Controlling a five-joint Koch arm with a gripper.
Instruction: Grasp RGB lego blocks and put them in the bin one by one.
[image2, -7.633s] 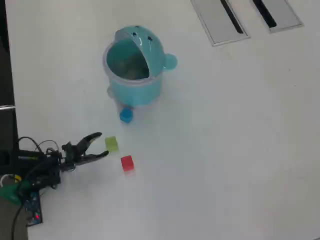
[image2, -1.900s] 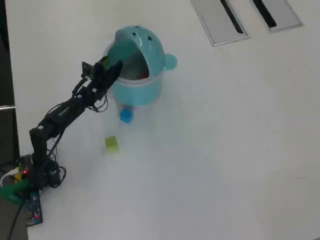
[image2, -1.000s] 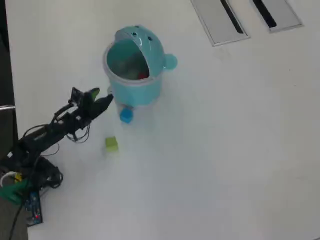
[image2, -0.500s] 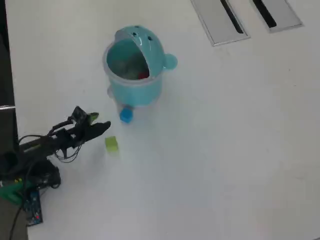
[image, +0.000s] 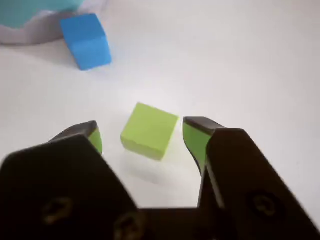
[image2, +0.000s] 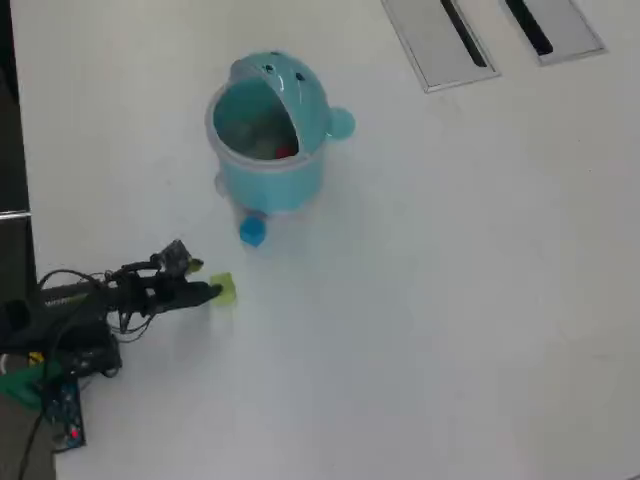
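The yellow-green block lies on the white table just beyond and below my gripper's two green-padded fingertips. The gripper is open. In the overhead view the gripper reaches in from the left and the yellow-green block sits at its tips. The blue block rests at the foot of the teal bin. A red block shows inside the bin.
Two grey slotted panels lie at the top right of the overhead view. The arm's base with cables and a circuit board occupies the lower left, by the table's dark left edge.
The red block went from the table into the bin. Since then the arm has swung down from the bin and lowered its open gripper toward the yellow-green block.
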